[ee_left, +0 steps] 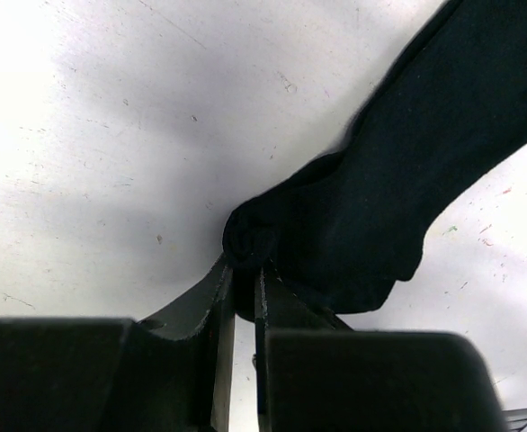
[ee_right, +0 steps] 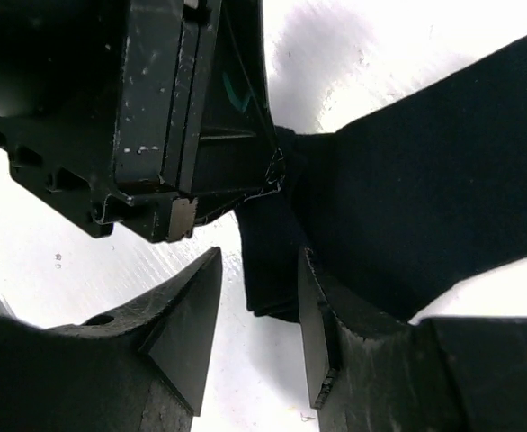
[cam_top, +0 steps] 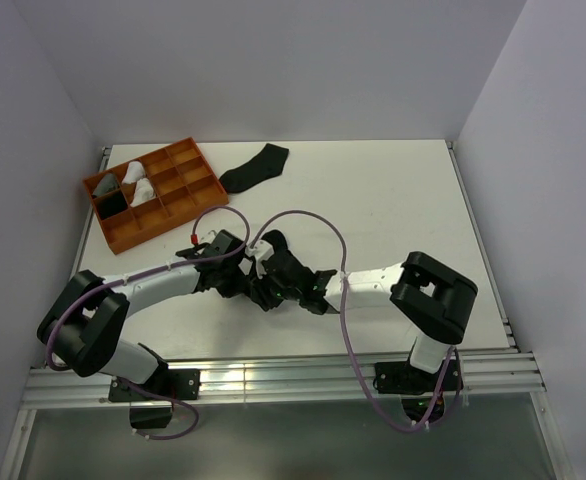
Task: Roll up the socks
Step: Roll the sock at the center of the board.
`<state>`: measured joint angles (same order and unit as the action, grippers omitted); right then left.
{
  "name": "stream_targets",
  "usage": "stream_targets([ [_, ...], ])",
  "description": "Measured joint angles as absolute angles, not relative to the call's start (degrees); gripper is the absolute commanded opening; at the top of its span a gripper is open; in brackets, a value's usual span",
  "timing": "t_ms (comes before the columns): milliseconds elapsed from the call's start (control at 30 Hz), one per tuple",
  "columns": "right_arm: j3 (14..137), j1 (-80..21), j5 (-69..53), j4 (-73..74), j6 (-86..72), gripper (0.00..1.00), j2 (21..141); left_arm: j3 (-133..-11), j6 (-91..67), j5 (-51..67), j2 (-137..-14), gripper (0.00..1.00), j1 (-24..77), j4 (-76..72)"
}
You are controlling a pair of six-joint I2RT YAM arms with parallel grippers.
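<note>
A test lab is indicated: a white table (cam_top: 393,200) enclosed by plain walls (cam_top: 273,60), a metal rail (cam_top: 303,380) fitted along the near edge.

the sock (ee_left: 407,180) is plain black, the table (cam_top: 393,200) white, the tray (cam_top: 183,180) orange.

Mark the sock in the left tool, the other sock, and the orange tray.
pinched sock (ee_left: 398,180): left wrist view, mid-body.
loose sock (cam_top: 254,169): top view, middle.
orange tray (cam_top: 138,237): top view, near wall.

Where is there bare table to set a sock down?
Bare: the right half of the table, from the far sock to the right edge. Crowded: the middle, where left gripper and right gripper meet at the held sock, and the far-left corner with the tray.
</note>
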<state>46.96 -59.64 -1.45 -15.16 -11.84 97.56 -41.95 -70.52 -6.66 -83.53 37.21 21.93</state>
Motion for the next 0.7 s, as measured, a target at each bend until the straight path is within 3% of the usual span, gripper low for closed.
stream_targets([
  [533, 48.6, -62.28, 3.22, -14.04, -11.79, 0.38, 101.19, -41.76, -71.29, -6.24, -83.53, 0.06, 37.19, 21.8],
  [633, 49.01, -62.89, 4.86, -13.39, -12.03, 0.31, 101.47, -41.71, -71.66, -6.24, -83.53, 0.06, 37.1, 21.76],
  [700, 49.8, -63.29, 6.33, -12.45, -12.4, 0.19, 101.97, -41.69, -71.85, -6.11, -83.53, 0.06, 36.93, 21.71],
])
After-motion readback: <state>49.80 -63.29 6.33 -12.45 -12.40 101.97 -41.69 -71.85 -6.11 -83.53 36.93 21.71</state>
